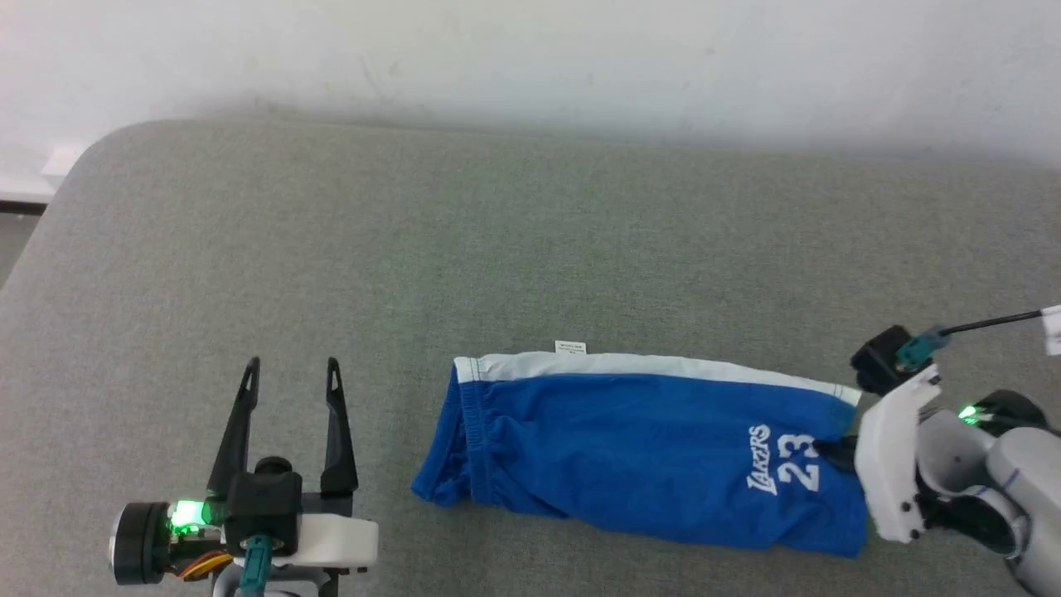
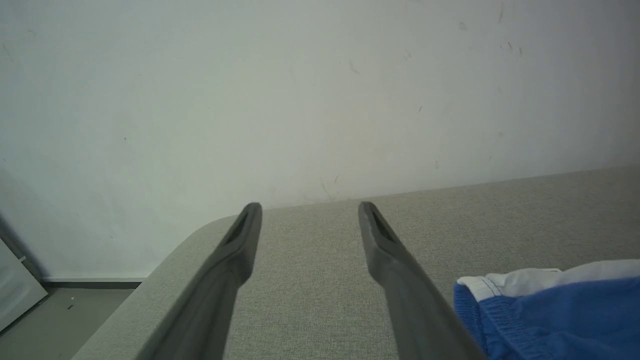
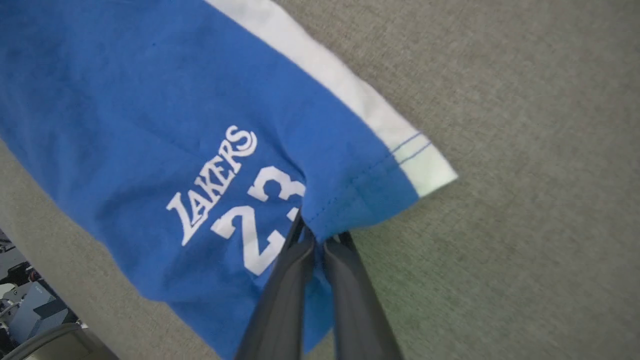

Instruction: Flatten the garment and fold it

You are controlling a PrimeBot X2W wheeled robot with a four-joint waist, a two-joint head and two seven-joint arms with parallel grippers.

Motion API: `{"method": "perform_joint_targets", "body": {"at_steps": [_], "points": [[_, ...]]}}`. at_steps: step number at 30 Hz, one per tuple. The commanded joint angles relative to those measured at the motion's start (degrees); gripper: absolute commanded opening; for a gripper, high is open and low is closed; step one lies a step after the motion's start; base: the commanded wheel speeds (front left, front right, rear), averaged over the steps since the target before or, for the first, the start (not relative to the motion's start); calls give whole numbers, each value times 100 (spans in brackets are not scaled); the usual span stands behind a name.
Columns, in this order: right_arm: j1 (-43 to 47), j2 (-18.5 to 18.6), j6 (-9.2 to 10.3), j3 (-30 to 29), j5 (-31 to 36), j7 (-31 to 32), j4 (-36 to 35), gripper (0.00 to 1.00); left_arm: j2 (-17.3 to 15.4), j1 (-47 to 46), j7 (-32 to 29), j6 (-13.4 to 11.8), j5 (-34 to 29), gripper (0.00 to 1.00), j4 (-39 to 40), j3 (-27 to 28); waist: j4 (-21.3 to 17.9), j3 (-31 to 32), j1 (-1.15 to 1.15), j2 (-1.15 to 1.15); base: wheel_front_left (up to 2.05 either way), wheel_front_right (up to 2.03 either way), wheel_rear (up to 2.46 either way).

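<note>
The blue basketball shorts (image 1: 630, 439) lay lengthwise on the grey cloth-covered tabletop (image 1: 414, 249), in front of the robot and toward its right. The elastic waistband (image 1: 472, 431) pointed toward the left gripper and the leg hem toward the right. They looked folded in half along their length, with the white side stripe (image 1: 646, 365) running along the far edge.

The right gripper (image 1: 835, 452) had its fingers (image 3: 295, 280) pinched together on the leg hem, just beside the numeral. In the right wrist view the cloth puckered slightly where they bit. The left gripper (image 1: 292, 365) hovered near the waistband end without touching it, its fingers (image 2: 240, 250) spread wide and holding nothing.

The fabric looked thin, light and limp, probably a smooth knit that would slide easily over the cloth surface and sag as soon as it was lifted. A pull at one point would likely bunch it rather than spread it. The firmer places to grip were the stitched hem corners and the gathered waistband, one in each gripper, so the shorts could be drawn taut between them.

White lettering near the hem read "LAKERS" above "23" (image 3: 225, 195). A small white care tag (image 1: 570, 347) stuck out past the stripe on the far side, its print too small to read.
</note>
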State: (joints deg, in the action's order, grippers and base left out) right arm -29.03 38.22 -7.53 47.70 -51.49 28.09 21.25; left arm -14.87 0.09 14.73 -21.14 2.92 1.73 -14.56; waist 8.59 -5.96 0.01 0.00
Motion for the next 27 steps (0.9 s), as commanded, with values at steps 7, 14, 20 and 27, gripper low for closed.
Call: {"method": "perform_joint_targets", "body": {"at_steps": [7,14,20,27], "points": [[37,775,4,-225,-67,-103,-323,0,33,149,27,167,-122,100,-35,102,-175,245,-1,0,0,0,0],[258,1480,4,-569,-137,127,-387,0,38,208,27,272,-206,100,-50,58,-210,320,-1,0,0,0,0],[393,1631,4,-641,-149,224,-1257,0,58,201,27,311,-184,100,-35,90,-213,308,-1,0,0,0,0],[208,1398,4,-511,-22,443,-2551,0,210,54,27,438,-91,100,41,192,-114,155,-1,0,0,0,0]]}}
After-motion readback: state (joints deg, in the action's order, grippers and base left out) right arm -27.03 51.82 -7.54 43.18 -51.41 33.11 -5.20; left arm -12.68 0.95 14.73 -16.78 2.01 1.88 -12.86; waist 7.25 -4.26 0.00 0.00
